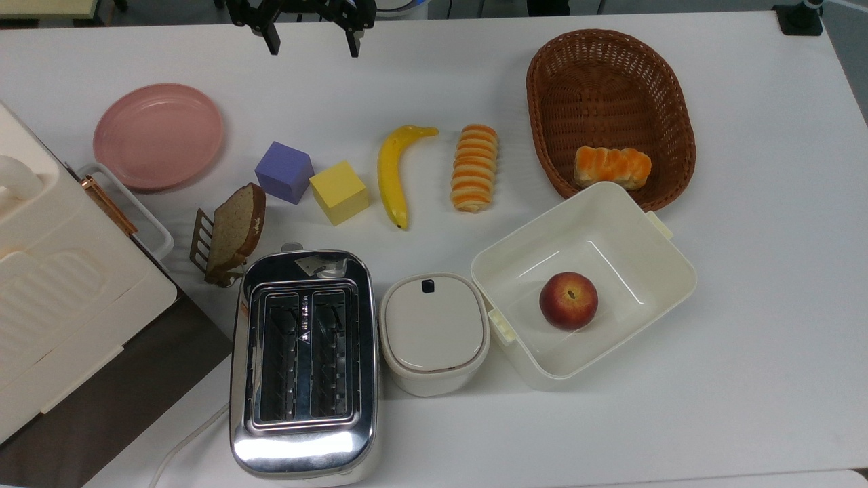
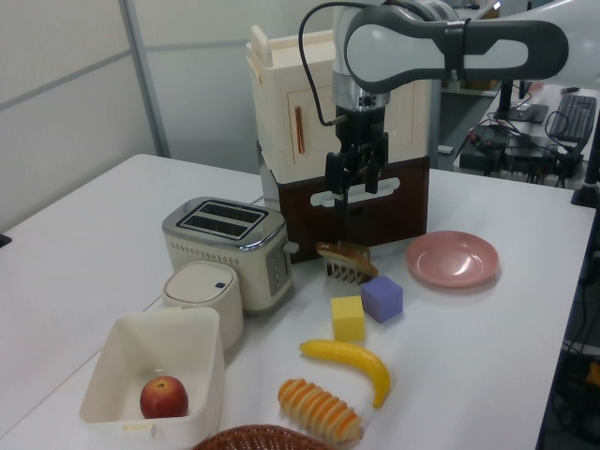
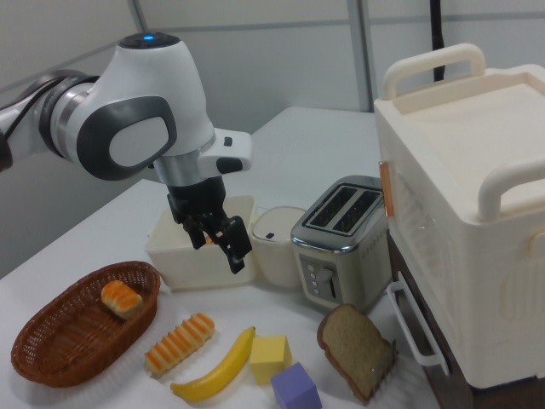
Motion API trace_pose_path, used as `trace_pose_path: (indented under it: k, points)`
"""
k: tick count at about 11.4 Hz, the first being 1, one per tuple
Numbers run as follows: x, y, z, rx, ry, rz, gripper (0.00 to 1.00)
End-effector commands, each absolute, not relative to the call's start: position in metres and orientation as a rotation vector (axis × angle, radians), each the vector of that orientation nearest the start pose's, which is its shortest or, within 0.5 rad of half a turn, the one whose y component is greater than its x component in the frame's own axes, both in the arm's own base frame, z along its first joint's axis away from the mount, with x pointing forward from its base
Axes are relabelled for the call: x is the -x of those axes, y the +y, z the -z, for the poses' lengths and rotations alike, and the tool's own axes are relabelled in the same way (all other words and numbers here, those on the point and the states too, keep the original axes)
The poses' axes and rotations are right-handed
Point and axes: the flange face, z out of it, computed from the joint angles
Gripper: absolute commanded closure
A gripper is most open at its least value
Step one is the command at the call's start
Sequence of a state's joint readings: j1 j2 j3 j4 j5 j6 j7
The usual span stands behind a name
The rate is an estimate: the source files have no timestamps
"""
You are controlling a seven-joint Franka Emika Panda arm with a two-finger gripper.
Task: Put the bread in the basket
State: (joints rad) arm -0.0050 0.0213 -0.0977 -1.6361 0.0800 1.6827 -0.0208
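Gripper [image 1: 313, 41] hangs wide open and empty above the table, well apart from the bread [image 1: 474, 167], which lies between banana [image 1: 395, 173] and basket [image 1: 671, 122], ready for grasping.

White table [image 1: 746, 420], bread [image 1: 474, 167], basket [image 1: 678, 108]

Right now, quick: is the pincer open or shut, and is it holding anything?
Pincer: open, holding nothing, hanging in the air with the striped bread roll untouched on the table.
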Motion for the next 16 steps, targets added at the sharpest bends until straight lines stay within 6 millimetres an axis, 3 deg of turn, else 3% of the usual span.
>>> trace_pose_path:
  k: [1, 3, 5, 8, 11, 14, 16]
  points:
    - [-0.563, -0.045, -0.591, 3.047, 0.107, 0.019, 0.0]
    - [-0.565, -0.037, -0.577, 3.047, 0.088, -0.017, 0.0]
    - [-0.57, 0.008, -0.536, 3.049, -0.022, -0.091, 0.0]
    - [-0.566, 0.059, -0.489, 3.056, 0.092, -0.023, 0.0]
    - [-0.563, 0.081, -0.466, 3.078, 0.059, -0.038, 0.0]
    - [-0.567, 0.087, -0.442, 3.102, 0.136, 0.016, 0.0]
    - [-0.578, 0.102, -0.424, 3.123, 0.21, 0.087, 0.0]
